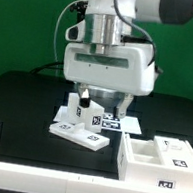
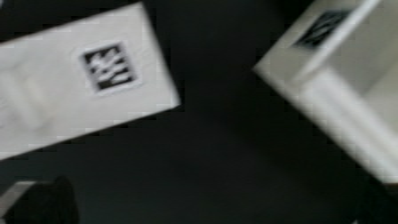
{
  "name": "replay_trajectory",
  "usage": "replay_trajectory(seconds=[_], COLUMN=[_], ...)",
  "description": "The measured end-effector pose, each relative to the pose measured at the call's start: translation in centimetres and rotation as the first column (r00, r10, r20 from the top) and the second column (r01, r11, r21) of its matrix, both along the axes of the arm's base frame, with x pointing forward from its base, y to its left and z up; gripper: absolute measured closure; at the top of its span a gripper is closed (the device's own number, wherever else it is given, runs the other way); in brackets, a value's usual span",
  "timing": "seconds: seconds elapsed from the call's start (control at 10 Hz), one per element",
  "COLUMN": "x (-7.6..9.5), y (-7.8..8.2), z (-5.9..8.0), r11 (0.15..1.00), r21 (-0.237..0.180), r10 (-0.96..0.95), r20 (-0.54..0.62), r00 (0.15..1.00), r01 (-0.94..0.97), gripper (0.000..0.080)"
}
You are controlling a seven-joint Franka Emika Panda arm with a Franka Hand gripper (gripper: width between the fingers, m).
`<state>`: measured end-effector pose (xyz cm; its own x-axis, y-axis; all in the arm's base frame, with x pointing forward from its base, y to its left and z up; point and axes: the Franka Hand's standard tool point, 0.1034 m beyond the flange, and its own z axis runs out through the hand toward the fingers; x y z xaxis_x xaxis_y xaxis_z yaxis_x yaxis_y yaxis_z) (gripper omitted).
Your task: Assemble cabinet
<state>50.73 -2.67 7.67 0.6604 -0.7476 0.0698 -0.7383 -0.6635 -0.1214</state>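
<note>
Panel (image 1: 79, 134) lies flat mid-table, a small tagged block (image 1: 84, 111) upright at its far edge; whether they touch is unclear. Shell (image 1: 158, 160) sits at 4 o'clock from the panel in the exterior view, apart. My gripper (image 1: 81, 100) hangs over the block, its jaws spread wide open. The wrist view is blurred and one finger (image 2: 36, 200) is cut off.
</note>
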Motion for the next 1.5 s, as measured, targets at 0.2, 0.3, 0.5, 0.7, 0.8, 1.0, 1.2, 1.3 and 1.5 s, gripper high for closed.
replay_trajectory(seconds=[0.2,0.3,0.5,0.7,0.8,1.0,1.2,1.3,1.5], x=[-0.1,-0.2,-1.1,-3.2,-3.2,-3.2,-4.4,-4.9,-5.6], y=[0.6,0.6,-0.9,-2.3,-2.1,-2.2,-2.8,-3.3,-4.0], z=[-0.1,-0.2,-0.6,-1.8,-1.8,-1.8,-2.9,-3.6,-4.8], r11=[1.0,1.0,0.992,0.975,0.978,0.978,0.978,0.978,0.979], r21=[0.016,0.016,-0.023,-0.071,-0.065,-0.065,-0.058,-0.064,-0.077], r10=[-0.008,-0.008,0.121,0.211,0.195,0.194,0.199,0.193,0.179], r20=[-0.02,-0.022,-0.008,-0.023,-0.025,-0.026,-0.058,-0.075,-0.096], r00=[1.0,1.0,0.993,0.977,0.98,0.981,0.978,0.978,0.979], r01=[0.008,0.009,-0.121,-0.212,-0.196,-0.196,-0.202,-0.198,-0.187], gripper=[0.0002,0.0002,0.0002,0.0002,0.0002,0.0002,0.0002,0.0002,0.0002])
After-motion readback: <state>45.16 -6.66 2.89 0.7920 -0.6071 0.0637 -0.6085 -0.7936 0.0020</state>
